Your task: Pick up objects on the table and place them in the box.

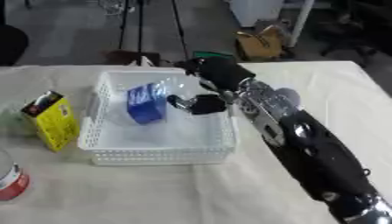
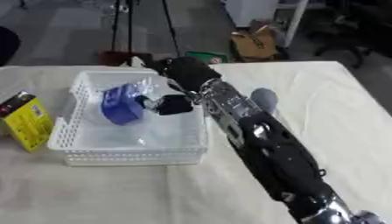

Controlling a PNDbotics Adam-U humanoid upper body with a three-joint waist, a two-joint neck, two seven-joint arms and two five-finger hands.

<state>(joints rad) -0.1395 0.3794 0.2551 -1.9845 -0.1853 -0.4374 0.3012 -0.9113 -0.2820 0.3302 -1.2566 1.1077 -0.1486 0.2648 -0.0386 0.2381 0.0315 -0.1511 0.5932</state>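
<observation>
Red-and-white rounded object (image 1: 11, 181) at the near left edge, cut off by the frame. Surface (image 1: 153, 192) draped in pale, creased cloth. Yellow carton (image 1: 52, 120) stands upright just left of the box. Box (image 1: 161, 153): white plastic lattice basket, rectangular, low-walled. Inside, toward its far left, a blue packet (image 1: 145, 103) in glossy clear wrap. Right hand (image 1: 201, 103), black with silver joints, reaches over the box's right rim; fingers curled, apparently empty, thumb near the packet.
</observation>
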